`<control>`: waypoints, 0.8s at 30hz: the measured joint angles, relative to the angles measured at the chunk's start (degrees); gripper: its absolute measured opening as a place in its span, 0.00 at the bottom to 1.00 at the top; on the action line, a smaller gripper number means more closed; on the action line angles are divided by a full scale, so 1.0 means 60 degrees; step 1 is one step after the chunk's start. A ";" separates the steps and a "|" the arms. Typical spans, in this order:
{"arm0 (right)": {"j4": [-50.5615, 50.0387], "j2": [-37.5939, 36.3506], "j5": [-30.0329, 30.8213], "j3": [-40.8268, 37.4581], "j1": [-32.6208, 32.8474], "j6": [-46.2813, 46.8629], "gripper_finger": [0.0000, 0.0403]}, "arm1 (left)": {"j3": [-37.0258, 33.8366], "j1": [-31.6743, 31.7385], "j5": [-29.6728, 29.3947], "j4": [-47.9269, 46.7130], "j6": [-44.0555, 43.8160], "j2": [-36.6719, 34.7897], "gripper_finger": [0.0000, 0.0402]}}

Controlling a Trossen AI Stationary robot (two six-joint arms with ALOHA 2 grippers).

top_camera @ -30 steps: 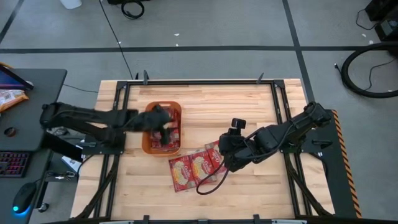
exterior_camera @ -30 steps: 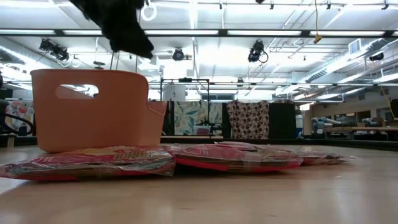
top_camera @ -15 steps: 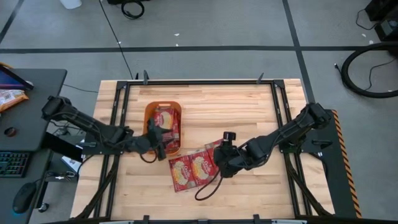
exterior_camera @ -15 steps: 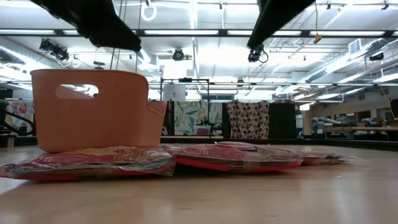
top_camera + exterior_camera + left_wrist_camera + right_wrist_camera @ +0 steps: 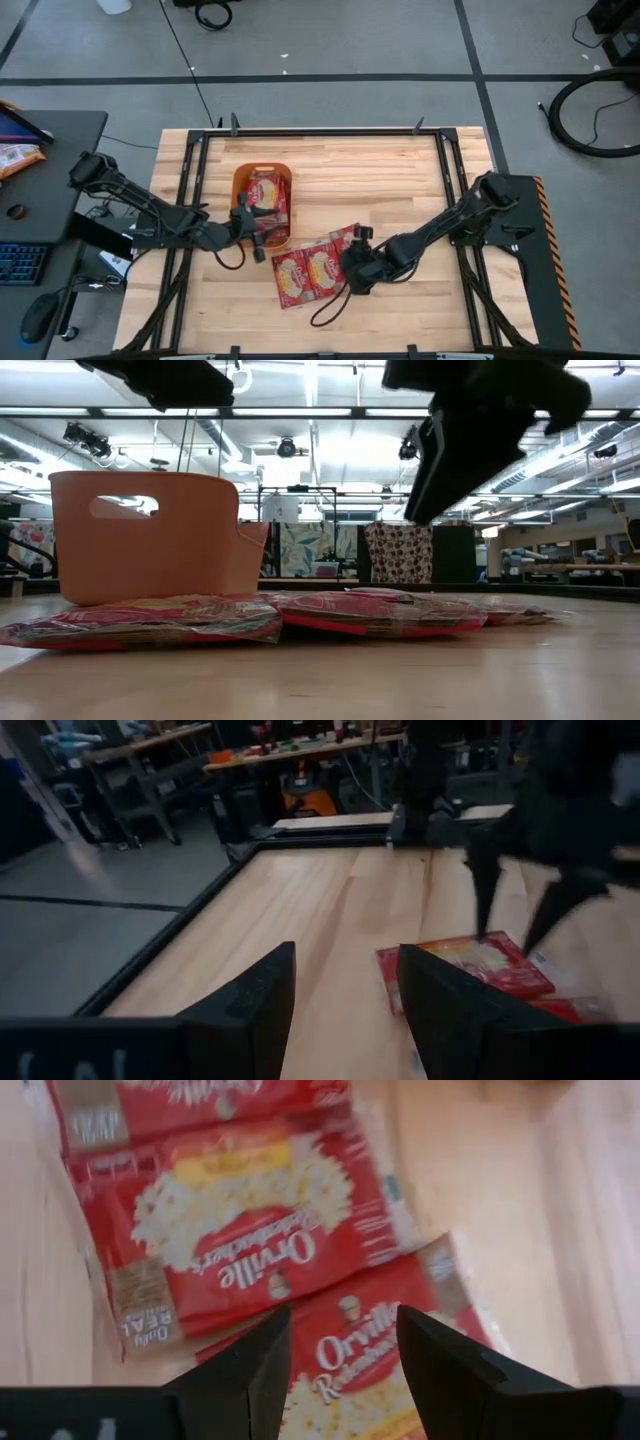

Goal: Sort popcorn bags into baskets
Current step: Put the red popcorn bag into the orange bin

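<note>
The orange basket [image 5: 240, 205] stands left of the table's centre with red popcorn bags [image 5: 270, 195] lying in it; the low view shows its wall [image 5: 150, 535]. More red bags [image 5: 305, 272] lie flat, overlapping, near the table's middle [image 5: 380, 612]. My right gripper [image 5: 350, 275] hangs open just above these bags [image 5: 250, 1250], fingers pointing down, touching none. My left gripper [image 5: 257, 240] is open and empty above the basket's near half, facing the loose bags [image 5: 465, 965].
Dark metal rails frame the wooden tabletop [image 5: 400, 170]. A black cable [image 5: 330, 305] on my right arm loops just near of the bags. Bare wood lies toward the far edge and the right half. A desk with a keyboard [image 5: 20, 262] stands left of the table.
My left gripper has moved a little toward the near edge, and is still over the basket's near half. My right gripper has moved left and toward the near edge, coming down over the loose bags. The bags have stayed put.
</note>
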 joint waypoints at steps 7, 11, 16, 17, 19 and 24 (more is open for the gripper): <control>-0.0778 0.1190 0.0045 0.1128 0.0540 -0.0308 0.46 | 0.0000 0.0312 -0.0107 0.0257 0.0569 0.0000 0.45; -0.0989 0.1477 0.0346 0.1407 0.1296 -0.0728 0.46 | 0.0000 0.0547 -0.0139 0.0260 0.0600 0.0000 0.45; -0.1081 0.1442 0.1589 0.1173 0.2118 -0.0529 0.46 | 0.0000 0.0840 -0.0139 0.0279 0.0809 0.0000 0.45; -0.1035 0.1450 0.1732 0.1042 0.2233 -0.0411 0.46 | 0.0000 0.0898 -0.0139 0.0279 0.0813 0.0000 0.45; -0.0718 0.1450 0.1927 0.0765 0.2388 -0.0124 0.46 | 0.0000 0.1007 -0.0137 0.0281 0.0816 0.0000 0.45; -0.0079 0.1450 0.2092 0.0111 0.2515 0.0210 0.46 | 0.0000 0.1207 -0.0136 0.0334 0.0817 0.0000 0.45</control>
